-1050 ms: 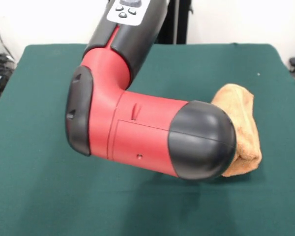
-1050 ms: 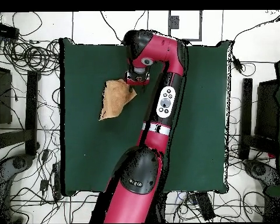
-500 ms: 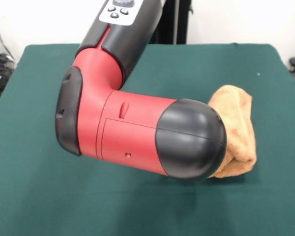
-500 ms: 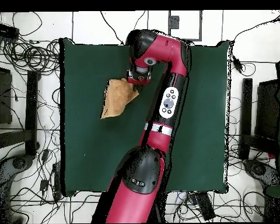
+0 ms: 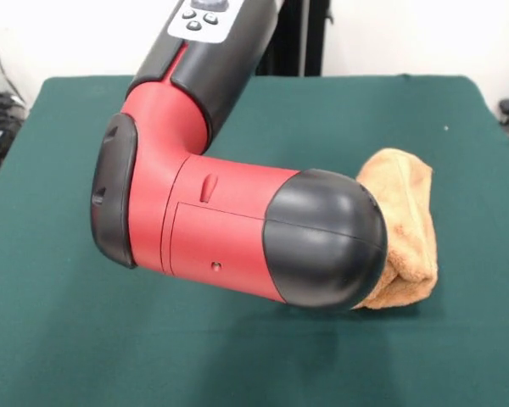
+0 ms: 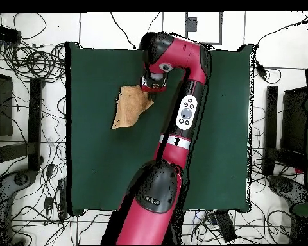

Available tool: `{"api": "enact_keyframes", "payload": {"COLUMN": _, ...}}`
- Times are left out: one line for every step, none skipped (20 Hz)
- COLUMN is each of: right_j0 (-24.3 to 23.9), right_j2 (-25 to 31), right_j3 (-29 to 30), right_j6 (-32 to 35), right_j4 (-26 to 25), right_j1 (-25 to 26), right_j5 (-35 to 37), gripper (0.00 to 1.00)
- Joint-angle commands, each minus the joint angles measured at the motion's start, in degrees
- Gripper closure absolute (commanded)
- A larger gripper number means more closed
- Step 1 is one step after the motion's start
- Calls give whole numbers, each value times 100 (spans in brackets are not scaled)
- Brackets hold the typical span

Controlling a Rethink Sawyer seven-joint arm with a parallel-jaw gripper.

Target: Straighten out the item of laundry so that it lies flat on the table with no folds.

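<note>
A: What changed over the last second?

B: The arm (image 5: 237,229) has barely moved across the table (image 5: 51,339), and the towel lies about where it was. Still bunched and doubled over, so flattening isn't far along, I'd say.

A: Towel versus gripper?

B: From overhead the gripper (image 6: 154,83) sits at the towel's corner nearest the arm; the rest trails away from it, toward the table's edge. The wrist hides contact.

A: Jaws?

B: Ordered shut.
</note>
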Motion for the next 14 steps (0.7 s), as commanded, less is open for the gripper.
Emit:
{"api": "enact_keyframes", "payload": {"right_j0": 194, "right_j2": 415, "right_j3": 714, "right_j6": -242, "right_j4": -40, "right_j1": 584, "right_j5": -2326, "gripper": 100}}
{"api": "enact_keyframes", "payload": {"right_j0": 192, "right_j2": 350, "right_j3": 741, "right_j6": -258, "right_j4": -20, "right_j1": 540, "right_j5": -2271, "gripper": 100}}
{"api": "enact_keyframes", "payload": {"right_j0": 190, "right_j2": 285, "right_j3": 769, "right_j6": -274, "right_j4": 1, "right_j1": 495, "right_j5": -2216, "gripper": 100}}
{"api": "enact_keyframes", "payload": {"right_j0": 189, "right_j2": 219, "right_j3": 796, "right_j6": -291, "right_j4": 21, "right_j1": 451, "right_j5": -2161, "gripper": 100}}
{"api": "enact_keyframes", "payload": {"right_j0": 149, "right_j2": -35, "right_j3": 942, "right_j6": -314, "right_j4": 246, "right_j1": 300, "right_j5": -2107, "gripper": 100}}
{"api": "enact_keyframes", "payload": {"right_j0": 134, "right_j2": -133, "right_j3": 1012, "right_j6": -363, "right_j4": 315, "right_j1": 236, "right_j5": -2133, "gripper": 100}}
{"api": "enact_keyframes", "payload": {"right_j0": 118, "right_j2": -230, "right_j3": 1082, "right_j6": -412, "right_j4": 384, "right_j1": 173, "right_j5": -2160, "gripper": 100}}
{"api": "enact_keyframes", "payload": {"right_j0": 103, "right_j2": -328, "right_j3": 1153, "right_j6": -461, "right_j4": 453, "right_j1": 109, "right_j5": -2186, "gripper": 100}}
{"api": "enact_keyframes", "payload": {"right_j0": 83, "right_j2": -402, "right_j3": 1211, "right_j6": -502, "right_j4": 509, "right_j1": 58, "right_j5": -2236, "gripper": 100}}
{"api": "enact_keyframes", "payload": {"right_j0": 63, "right_j2": -476, "right_j3": 1269, "right_j6": -542, "right_j4": 564, "right_j1": 7, "right_j5": -2287, "gripper": 100}}
{"api": "enact_keyframes", "payload": {"right_j0": 44, "right_j2": -551, "right_j3": 1327, "right_j6": -582, "right_j4": 620, "right_j1": -44, "right_j5": -2337, "gripper": 100}}
{"api": "enact_keyframes", "payload": {"right_j0": -28, "right_j2": -581, "right_j3": 1376, "right_j6": -637, "right_j4": 701, "right_j1": -131, "right_j5": -2342, "gripper": 100}}
{"api": "enact_keyframes", "payload": {"right_j0": -65, "right_j2": -621, "right_j3": 1421, "right_j6": -696, "right_j4": 742, "right_j1": -164, "right_j5": -2373, "gripper": 100}}
{"api": "enact_keyframes", "payload": {"right_j0": -101, "right_j2": -661, "right_j3": 1466, "right_j6": -756, "right_j4": 782, "right_j1": -197, "right_j5": -2404, "gripper": 100}}
